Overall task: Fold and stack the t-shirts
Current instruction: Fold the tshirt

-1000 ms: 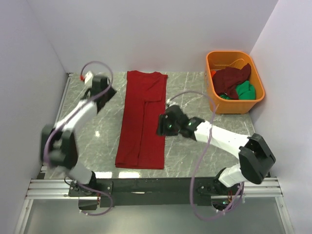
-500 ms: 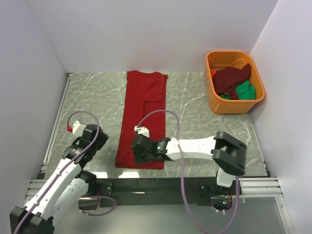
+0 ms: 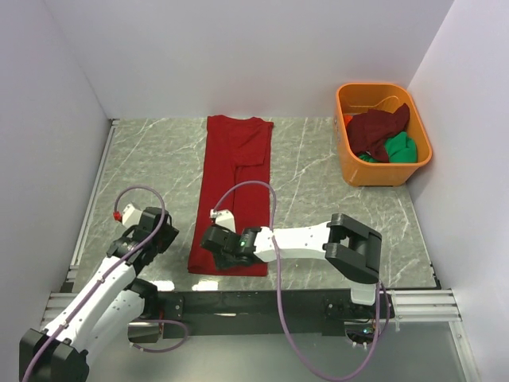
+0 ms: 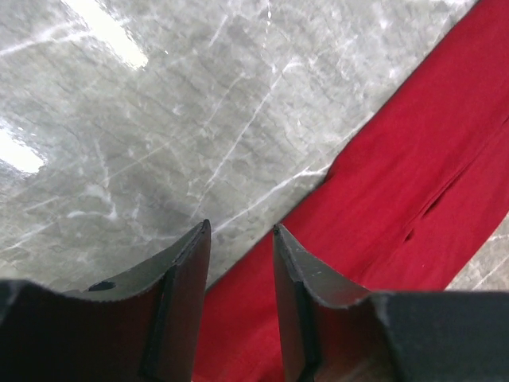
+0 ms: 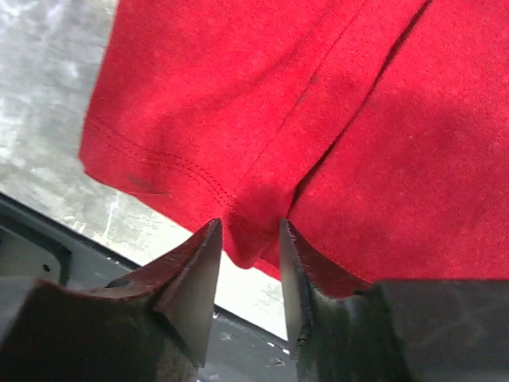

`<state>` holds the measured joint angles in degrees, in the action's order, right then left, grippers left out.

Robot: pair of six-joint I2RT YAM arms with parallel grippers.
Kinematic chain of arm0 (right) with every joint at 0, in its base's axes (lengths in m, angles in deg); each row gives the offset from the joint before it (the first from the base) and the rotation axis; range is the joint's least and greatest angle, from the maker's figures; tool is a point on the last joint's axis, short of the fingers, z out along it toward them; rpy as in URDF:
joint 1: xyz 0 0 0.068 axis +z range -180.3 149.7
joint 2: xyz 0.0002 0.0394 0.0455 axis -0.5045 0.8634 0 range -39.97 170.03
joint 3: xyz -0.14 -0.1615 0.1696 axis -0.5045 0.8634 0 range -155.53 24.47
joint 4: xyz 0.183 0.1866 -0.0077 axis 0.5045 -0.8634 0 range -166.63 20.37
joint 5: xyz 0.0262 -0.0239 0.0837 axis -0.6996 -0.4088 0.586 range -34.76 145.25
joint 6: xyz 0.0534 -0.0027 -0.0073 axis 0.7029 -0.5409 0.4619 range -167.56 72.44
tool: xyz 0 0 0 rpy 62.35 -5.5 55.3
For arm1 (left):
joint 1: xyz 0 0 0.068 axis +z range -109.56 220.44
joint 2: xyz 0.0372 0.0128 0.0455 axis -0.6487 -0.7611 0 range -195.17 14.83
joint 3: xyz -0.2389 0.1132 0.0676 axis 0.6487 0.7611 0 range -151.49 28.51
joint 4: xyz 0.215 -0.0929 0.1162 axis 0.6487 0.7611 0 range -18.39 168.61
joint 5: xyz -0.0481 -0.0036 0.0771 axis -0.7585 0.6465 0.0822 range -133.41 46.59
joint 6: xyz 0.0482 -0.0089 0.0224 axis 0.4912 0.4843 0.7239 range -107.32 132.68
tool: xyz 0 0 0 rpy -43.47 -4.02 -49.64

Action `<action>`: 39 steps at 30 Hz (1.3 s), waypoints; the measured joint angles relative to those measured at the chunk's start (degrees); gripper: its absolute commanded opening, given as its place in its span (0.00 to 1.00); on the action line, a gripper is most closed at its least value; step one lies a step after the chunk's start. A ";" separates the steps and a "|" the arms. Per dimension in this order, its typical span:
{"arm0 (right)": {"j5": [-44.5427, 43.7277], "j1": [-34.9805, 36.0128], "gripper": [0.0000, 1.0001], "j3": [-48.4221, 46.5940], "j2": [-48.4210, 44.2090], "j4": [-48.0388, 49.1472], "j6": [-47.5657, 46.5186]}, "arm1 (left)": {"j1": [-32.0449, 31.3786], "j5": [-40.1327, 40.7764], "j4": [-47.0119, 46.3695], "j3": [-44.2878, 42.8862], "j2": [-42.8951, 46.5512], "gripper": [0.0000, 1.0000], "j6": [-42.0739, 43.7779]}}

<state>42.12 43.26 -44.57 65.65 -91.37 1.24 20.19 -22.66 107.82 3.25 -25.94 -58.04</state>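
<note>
The bright red t-shirt [image 3: 238, 175] lies flat as a long narrow strip running from the back of the table to its front. My left gripper [image 3: 169, 232] is open just over the strip's left edge, with red cloth [image 4: 398, 183] and marble between its fingers [image 4: 240, 231]. Over the near hem sits my right gripper [image 3: 216, 253], also open [image 5: 250, 227], and a small pucker of the hem [image 5: 254, 231] rises between its fingers. The dark maroon t-shirt [image 3: 380, 131] and the green t-shirt [image 3: 400, 147] lie crumpled in the orange tub [image 3: 359, 175].
The tub stands at the back right by the right wall. White walls close in the left, back and right sides. A dark metal rail [image 3: 238, 304] runs along the near table edge just below the red hem. Grey marble [image 3: 151, 159] shows on both sides of the strip.
My left arm has swung from the back left to the front left beside the shirt. My right gripper has moved from the strip's right edge down to its near hem.
</note>
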 measured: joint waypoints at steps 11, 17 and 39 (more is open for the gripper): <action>-0.48 0.66 0.02 2.32 0.31 -0.98 1.09 | 0.00 -3.48 -3.37 0.76 -2.23 0.40 0.90; -0.42 0.68 0.01 5.40 -1.86 0.35 1.70 | 0.00 -5.40 -5.05 1.57 -3.74 0.40 2.01; 1.68 0.17 0.11 24.61 -17.03 5.51 4.59 | -7.13 -12.31 -8.90 7.41 -1.79 0.52 0.90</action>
<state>43.80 43.44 -19.96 48.63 -85.86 5.83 13.06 -34.97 98.92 10.66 -27.73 -57.15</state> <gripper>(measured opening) 0.108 0.519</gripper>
